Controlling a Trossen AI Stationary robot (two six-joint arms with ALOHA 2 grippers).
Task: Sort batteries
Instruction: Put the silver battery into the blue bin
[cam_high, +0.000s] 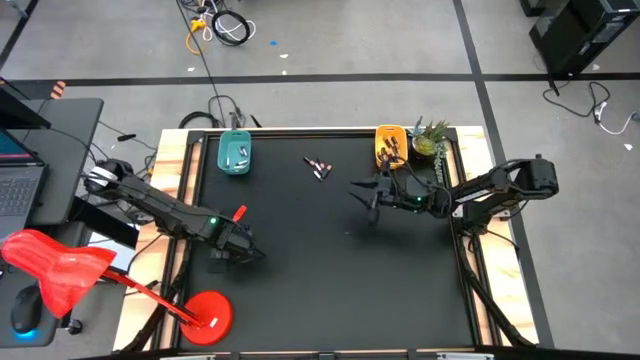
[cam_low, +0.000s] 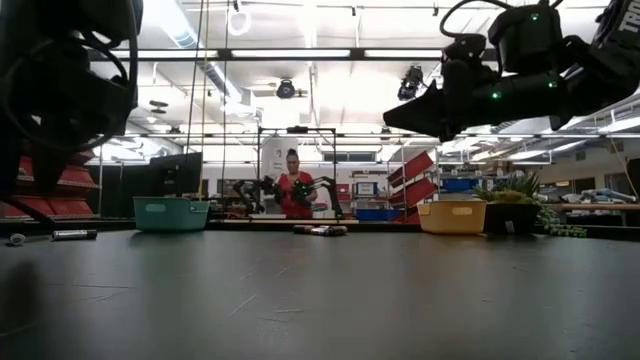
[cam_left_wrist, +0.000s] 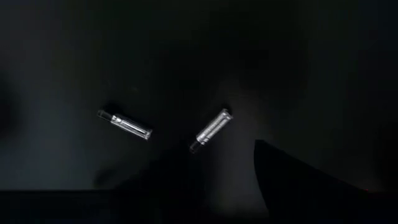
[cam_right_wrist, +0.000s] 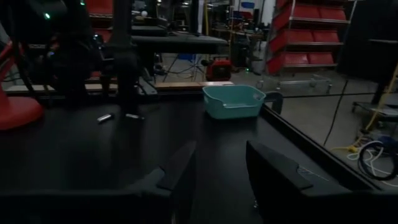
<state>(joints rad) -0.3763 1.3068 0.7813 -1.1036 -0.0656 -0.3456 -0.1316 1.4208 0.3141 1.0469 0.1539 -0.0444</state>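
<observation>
The left gripper (cam_high: 232, 252) is held low over the black table (cam_high: 330, 290), its fingers (cam_left_wrist: 298, 180) spread apart and holding nothing. Just ahead of those fingers, two pale silvery batteries (cam_left_wrist: 210, 130) lie flat on the surface, a short gap between them and each at a different slant. A pick-up of one of these appears to be the step in hand; the nearer one lies between the fingertips' line of approach, so the next move is judged to call for a descent with the jaws turned across its length before closing. Well apart from this gripper, toward the far edge of the table, a teal tray (cam_high: 235, 153) is seen with pale batteries in it, which is probably where the silvery cells belong. The right gripper (cam_high: 372, 200) is held above the table on the opposite side, its fingers (cam_right_wrist: 180, 168) also apart and empty. Between it and the teal tray a small cluster of dark batteries (cam_high: 318, 168) is left loose, and beyond it stands a yellow tray (cam_high: 390, 138) beside a small plant (cam_high: 430, 138).
</observation>
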